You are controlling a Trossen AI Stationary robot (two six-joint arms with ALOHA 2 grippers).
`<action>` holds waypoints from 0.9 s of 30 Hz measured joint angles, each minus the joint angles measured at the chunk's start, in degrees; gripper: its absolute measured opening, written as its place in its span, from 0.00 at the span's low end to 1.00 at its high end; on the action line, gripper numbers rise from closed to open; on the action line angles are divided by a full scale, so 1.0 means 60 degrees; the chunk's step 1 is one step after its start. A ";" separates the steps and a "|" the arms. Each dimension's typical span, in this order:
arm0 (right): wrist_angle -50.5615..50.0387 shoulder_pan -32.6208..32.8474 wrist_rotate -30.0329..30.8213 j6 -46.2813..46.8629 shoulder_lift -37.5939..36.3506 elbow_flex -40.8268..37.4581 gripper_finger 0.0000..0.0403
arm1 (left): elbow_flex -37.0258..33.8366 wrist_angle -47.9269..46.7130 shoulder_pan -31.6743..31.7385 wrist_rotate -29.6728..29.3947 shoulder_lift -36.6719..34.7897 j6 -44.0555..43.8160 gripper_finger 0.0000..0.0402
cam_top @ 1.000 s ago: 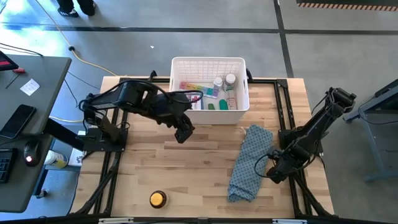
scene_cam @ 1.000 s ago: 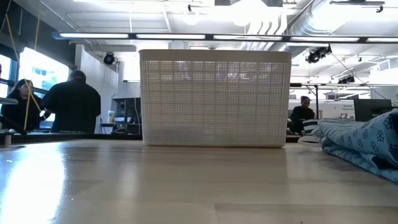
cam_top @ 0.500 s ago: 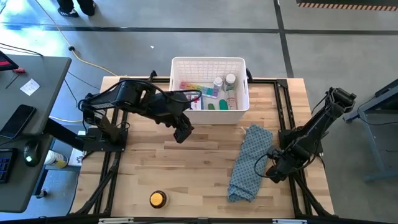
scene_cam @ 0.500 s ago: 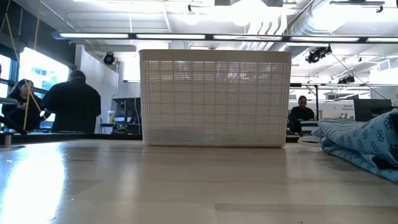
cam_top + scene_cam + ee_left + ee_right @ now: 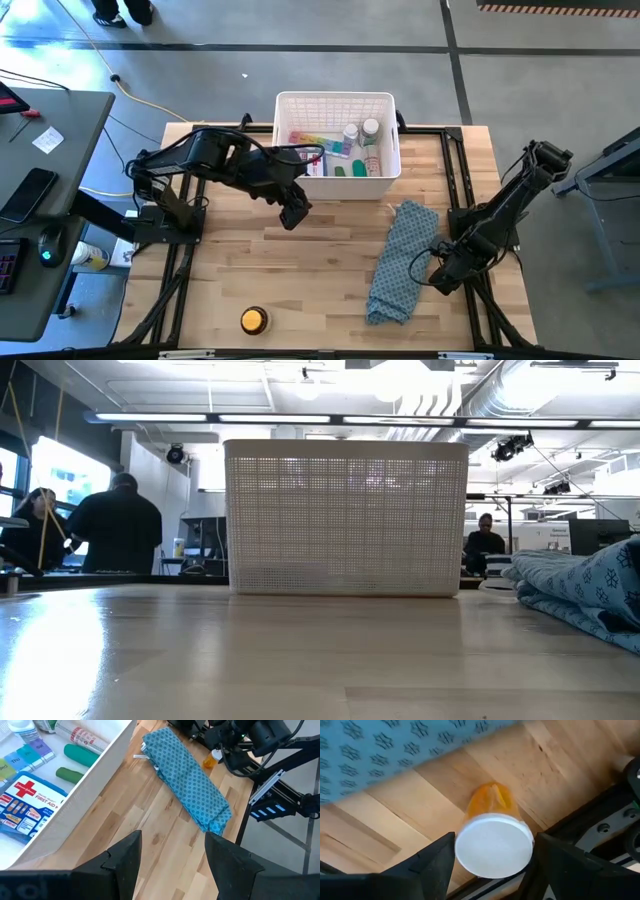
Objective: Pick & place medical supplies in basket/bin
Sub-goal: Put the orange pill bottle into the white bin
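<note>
The right gripper has closed a little since the earlier frame, right end effector [image 5: 492, 865] at the surface's [image 5: 300, 270] edge, fingers on either side of an orange white-capped bottle [image 5: 493, 840], left end effector [image 5: 293, 213] apart and empty beside the white basket [image 5: 336, 99].

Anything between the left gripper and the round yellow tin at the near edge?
No. High view shows bare wood between left gripper and round yellow tin.

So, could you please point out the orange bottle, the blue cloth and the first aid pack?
orange bottle [image 5: 493, 844]: right wrist view, white cap.
blue cloth [image 5: 402, 260]: high view, middle of the fabric.
first aid pack [image 5: 26, 801]: left wrist view, printed front.
</note>
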 joint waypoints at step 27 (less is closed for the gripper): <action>0.0946 0.0000 -0.0239 0.0500 0.0000 -0.0386 0.49 | 0.0000 -0.0007 0.0000 0.0121 0.0000 -0.0193 0.62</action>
